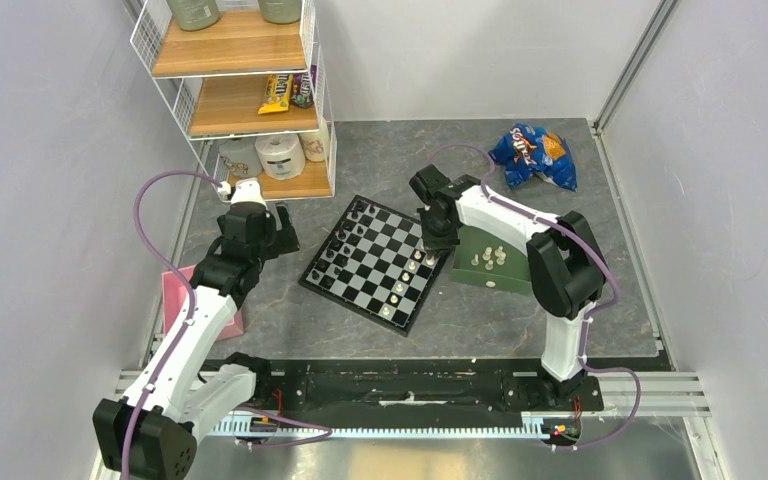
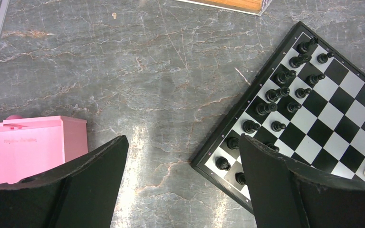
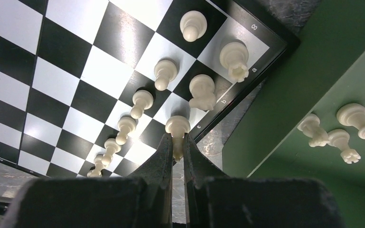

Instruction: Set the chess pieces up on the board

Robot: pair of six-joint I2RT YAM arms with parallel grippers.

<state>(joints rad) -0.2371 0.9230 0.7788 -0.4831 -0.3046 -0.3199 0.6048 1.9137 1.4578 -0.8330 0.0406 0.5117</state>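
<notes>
While the right gripper (image 3: 177,142) has its jaws pinching a cream-white piece (image 3: 177,127) upright by the stem, that piece stands at the c square on the chessboard (image 3: 66,57), right edge, beside knight (image 3: 203,91) and rook (image 3: 234,59). Probably a bishop being seated; contact with the square unclear. Next rank holds a row of pawns (image 3: 141,102). Spare white pieces (image 3: 342,142) lie in the green tray (image 3: 275,118) just right of it, handy for short carries. The left wrist view shows the left gripper (image 2: 183,147) with jaws spread, empty, above the surface (image 2: 123,71), and the black pieces (image 2: 278,92) along the board's left side.
</notes>
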